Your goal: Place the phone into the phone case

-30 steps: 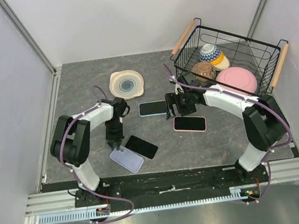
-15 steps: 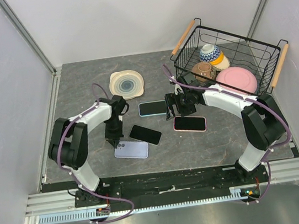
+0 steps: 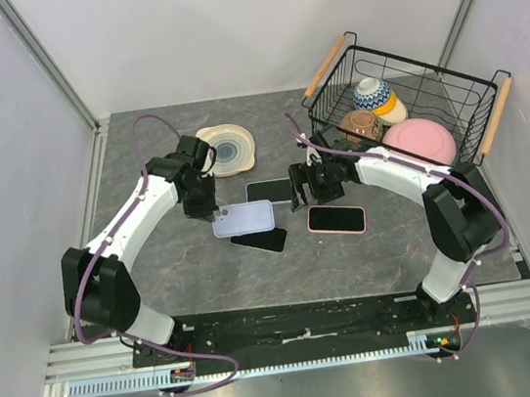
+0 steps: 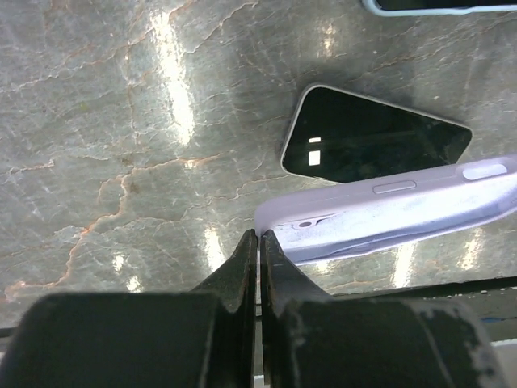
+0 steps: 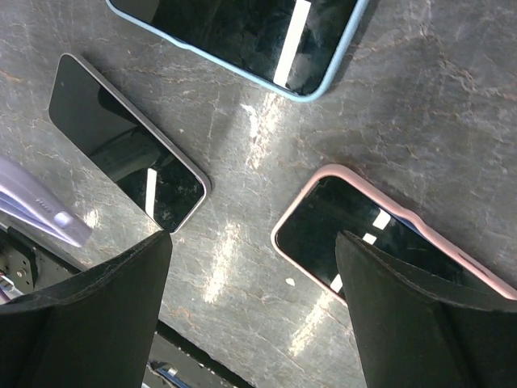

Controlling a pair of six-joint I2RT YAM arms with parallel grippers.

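Observation:
My left gripper (image 3: 210,212) is shut on the edge of a lavender phone case (image 3: 244,218) and holds it off the table, over the far edge of a bare black phone (image 3: 260,242). In the left wrist view the jaws (image 4: 260,235) pinch the case's corner (image 4: 388,212), with the black phone (image 4: 373,145) lying beyond it. My right gripper (image 3: 298,190) is open and empty, hovering between the other phones. In the right wrist view (image 5: 252,242) the black phone (image 5: 121,145) and a corner of the case (image 5: 40,212) show at the left.
A phone in a blue case (image 3: 270,191) and a phone in a pink case (image 3: 336,219) lie by the right gripper. A cream plate (image 3: 226,149) sits behind the left gripper. A wire basket (image 3: 401,115) with bowls stands at the back right.
My left arm has lifted the lavender case from the near table and carried it away and to the right, over the black phone. The black phone has shifted slightly. The right arm has barely moved.

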